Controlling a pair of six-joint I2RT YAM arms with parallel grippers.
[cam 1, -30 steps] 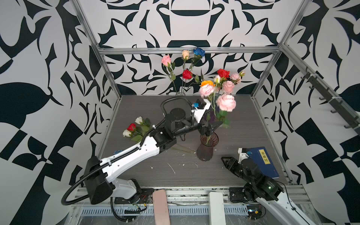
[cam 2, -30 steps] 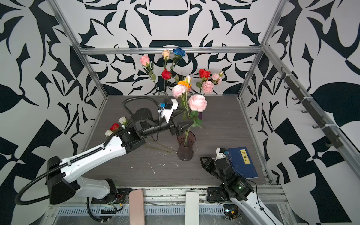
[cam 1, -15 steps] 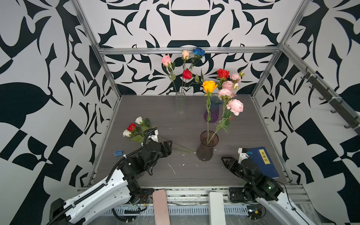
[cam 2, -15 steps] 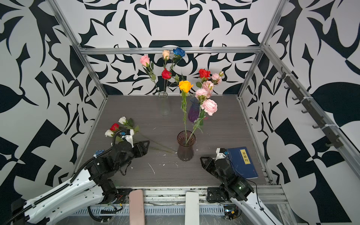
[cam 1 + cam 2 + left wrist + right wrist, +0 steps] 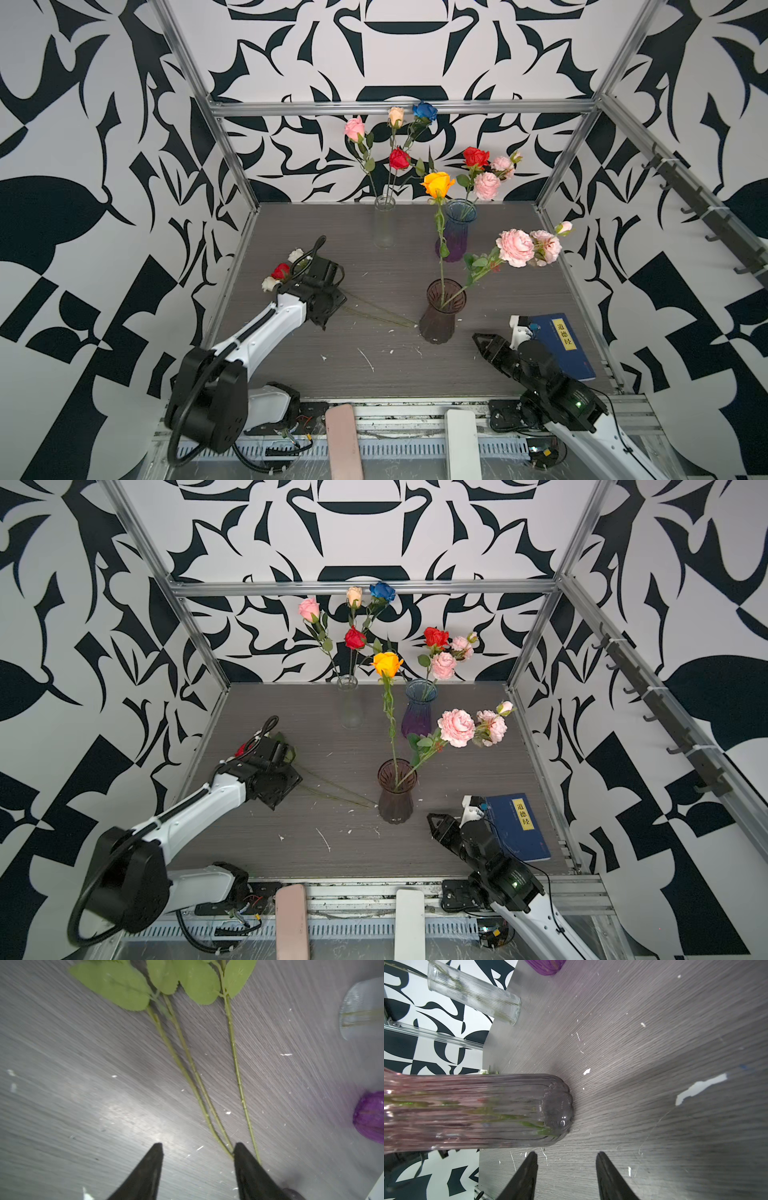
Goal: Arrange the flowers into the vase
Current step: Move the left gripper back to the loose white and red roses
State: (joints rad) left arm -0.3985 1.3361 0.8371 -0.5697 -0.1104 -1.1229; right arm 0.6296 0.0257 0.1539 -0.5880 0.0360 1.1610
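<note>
Two grippers stand with jaws apart over a grey wood-grain table (image 5: 374,374) flecked with white scraps. Nearest the front rail, the right gripper (image 5: 478,338) sits low just beside a blue book (image 5: 559,345), its jaws parted about halfway and empty, and points toward the foot of the brown vase (image 5: 442,316).

That vase stands mid-table and holds a yellow rose (image 5: 437,184), nearly upright, and a pink carnation spray (image 5: 515,247) leaning out to the right.

Level with it on the left, the left gripper (image 5: 198,1145) is lowered over three loose flowers lying flat. Their stems (image 5: 187,1068) run toward the vase. Two of them end at the tip of one finger and the third passes just outside it, so nothing sits between the half-open jaws. The red head (image 5: 281,271) and white heads (image 5: 296,254) peek out behind the wrist.

Farther back stand a purple vase (image 5: 455,235) with red and pink blooms and a clear vase (image 5: 384,226) with pink, cream, blue and red roses.
</note>
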